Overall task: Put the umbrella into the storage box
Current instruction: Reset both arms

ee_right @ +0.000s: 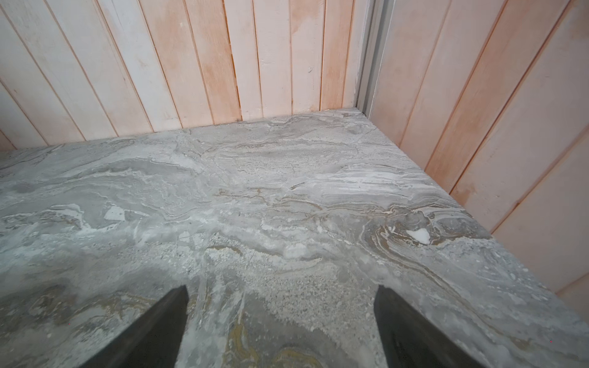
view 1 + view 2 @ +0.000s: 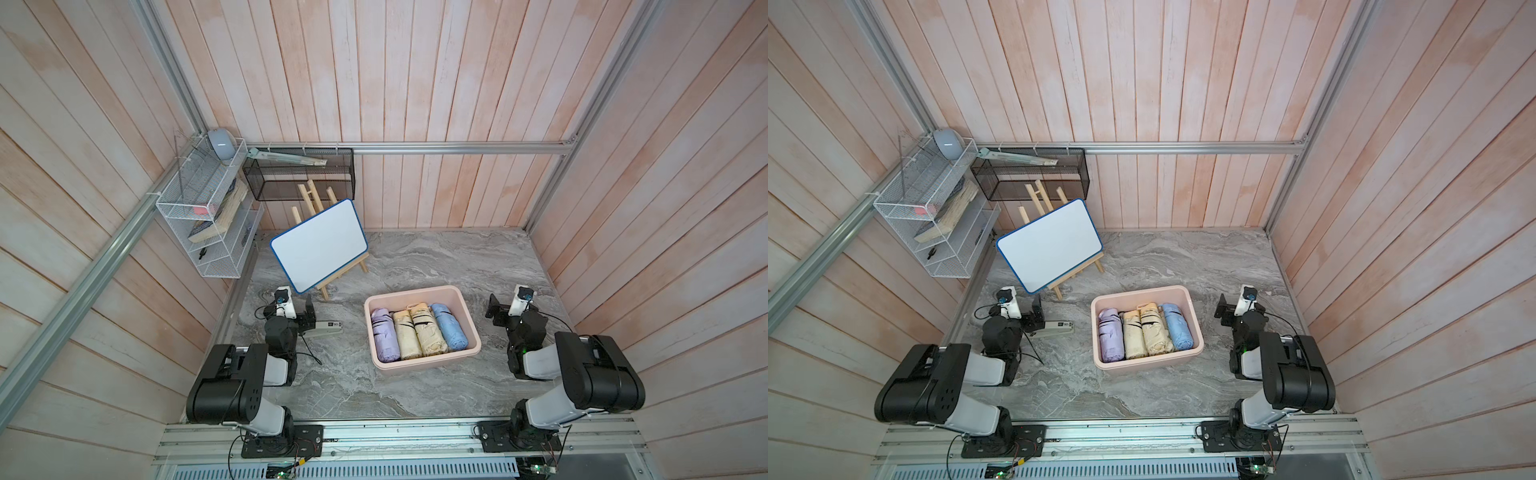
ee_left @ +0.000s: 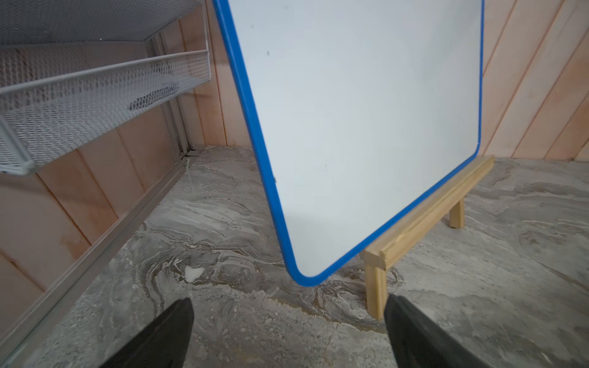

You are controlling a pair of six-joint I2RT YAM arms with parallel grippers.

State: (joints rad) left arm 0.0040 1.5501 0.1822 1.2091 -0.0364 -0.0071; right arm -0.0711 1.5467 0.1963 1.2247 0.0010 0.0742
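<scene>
1. Four folded umbrellas are lying in one pink storage box, which is sitting near the middle of the grey table. There is one lilac umbrella, two cream umbrellas and one blue umbrella.
2. They are lying flat, side by side and touching. The lilac one is lying toward the left arm's side and the blue one toward the right arm's side.
3. Each long axis is running from the table's near edge toward the back wall, parallel to the box's shorter walls. The far ends are leaning slightly toward the left arm's side. Which end is the handle cannot be told.
4. Two arms are sitting on either side of the box, well apart from it.
5. The left hand is holding its fingers apart with nothing between them. It is facing one whiteboard, which is leaning on one wooden easel.
6. The right hand is spread too and is gripping nothing, facing the table's back corner.
7. One white wire rack and one black mesh basket are hanging on the walls.
</scene>
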